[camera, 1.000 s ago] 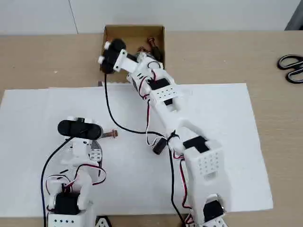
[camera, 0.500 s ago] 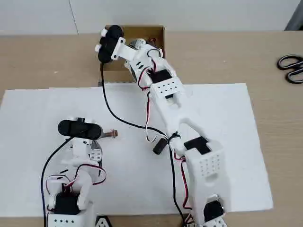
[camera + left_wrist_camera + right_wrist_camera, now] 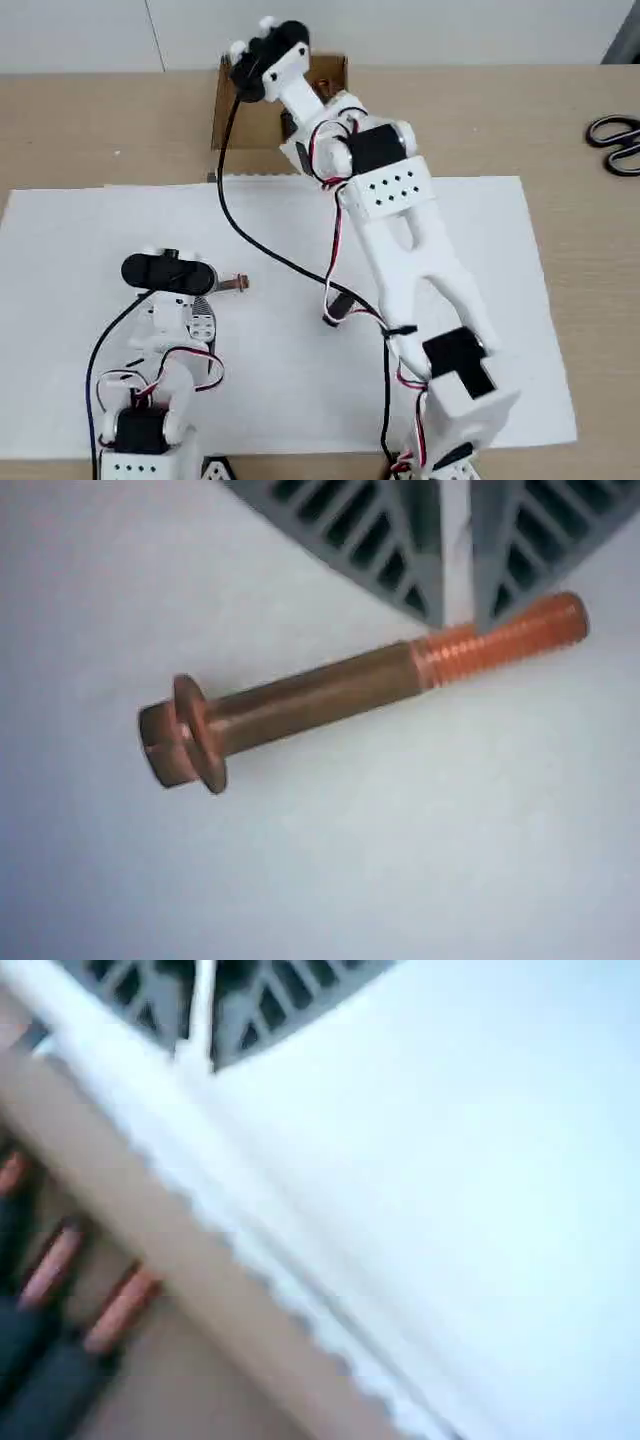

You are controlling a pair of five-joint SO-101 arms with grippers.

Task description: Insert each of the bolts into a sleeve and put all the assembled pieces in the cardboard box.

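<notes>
A copper bolt [image 3: 300, 695] lies flat on the white paper [image 3: 120, 230], with its head away from my left gripper [image 3: 457, 615]. That gripper is shut, and its grey tips rest just over the bolt's threaded end without holding it. From above, the bolt [image 3: 232, 283] pokes out beside the left arm [image 3: 168, 272] at the lower left. My right gripper [image 3: 203, 1052] is shut and empty, above the cardboard box's wall [image 3: 180, 1270]. Inside the box lie copper bolts in dark sleeves [image 3: 120, 1310]. The right arm [image 3: 385, 185] stretches over the cardboard box [image 3: 228, 115] at the table's back.
Scissors [image 3: 615, 140] lie at the far right on the wooden table [image 3: 90, 120]. A black cable [image 3: 225, 200] from the right arm trails across the paper between the two arms.
The right arm has lifted out of the box and swung its wrist toward the box's back edge. The left arm and the bolt have stayed put.
</notes>
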